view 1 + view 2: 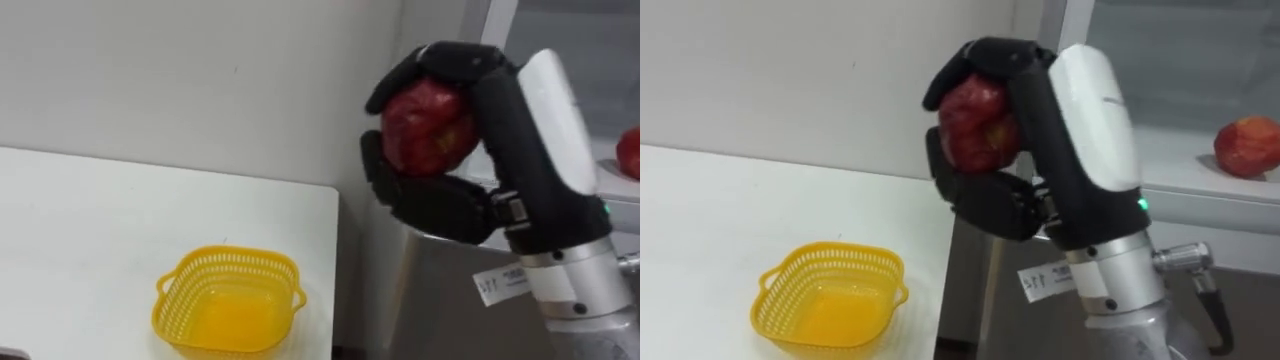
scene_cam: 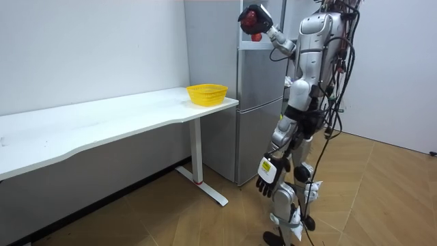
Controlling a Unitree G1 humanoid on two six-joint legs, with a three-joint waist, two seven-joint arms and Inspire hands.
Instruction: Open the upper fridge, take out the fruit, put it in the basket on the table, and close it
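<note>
step: retrieval is wrapping up, I'd say. The red apple [image 1: 430, 130] is out of the upper compartment and being carried in the air.
right hand [image 1: 505, 120]: fingers and thumb are curling round the apple, gripping it firmly from above and below.
left hand [image 2: 268, 176]: hanging by the robot's thigh, fingers relaxed, holding nothing.
apple position: hovering just past the corner of the white table [image 1: 120, 220], between the table edge and the fridge [image 2: 259, 102], higher than the yellow basket [image 1: 235, 253] and off to its right.
stance: robot is standing upright in front of the fridge, right arm raised.
basket: sitting near the table's corner, nothing lying in it.
fridge shelf [image 1: 1180, 175]: holding a second red apple [image 1: 1247, 145], resting apart from the hand.
next move: probably swinging the arm left and down until the apple is hanging over the basket's middle, then loosening the fingers low enough to avoid a bounce.
risk: letting go too near the rim could be tipping the light basket or rolling the apple off the table.
</note>
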